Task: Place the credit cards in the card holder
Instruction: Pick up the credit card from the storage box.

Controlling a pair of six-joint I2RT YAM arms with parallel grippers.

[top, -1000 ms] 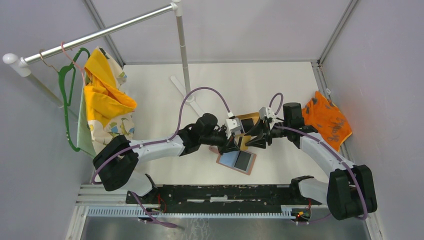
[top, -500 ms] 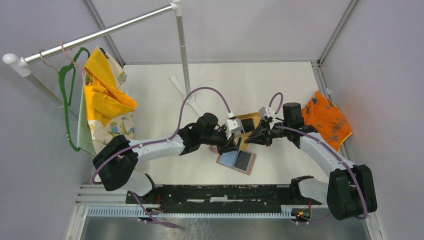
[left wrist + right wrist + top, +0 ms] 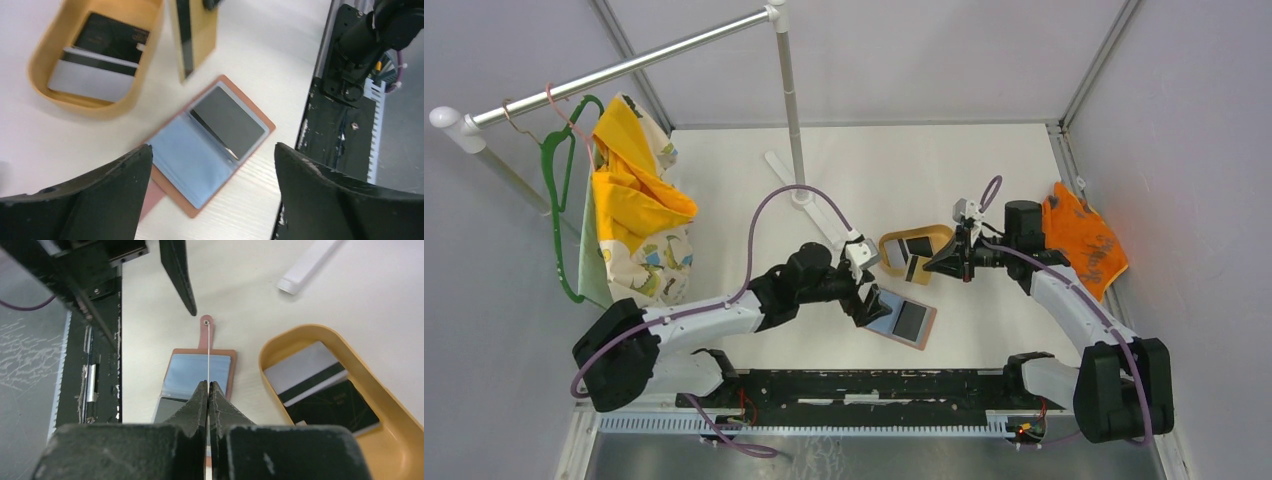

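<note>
Pinching a gold credit card (image 3: 200, 35) edge-up, my right gripper (image 3: 208, 385) clamped on it, just beside the tan tray (image 3: 107, 107), my left gripper (image 3: 212, 150) spread apart above the open card holder (image 3: 182, 162), a dark card (image 3: 230, 120) in its slot

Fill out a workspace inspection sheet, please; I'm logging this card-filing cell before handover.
Surface: white table; no damage seen.
Job's things: card holder lies open, dark card in one sleeve; gold card held upright; black card and striped card in tan tray.
Clutter: orange cloth at right edge.
Grippers: left gripper open over the card holder; right gripper shut on the gold card.
Cables: purple cables loop above both arms; no snag seen.
Surroundings: grey walls; clothes hanging on rail.
</note>
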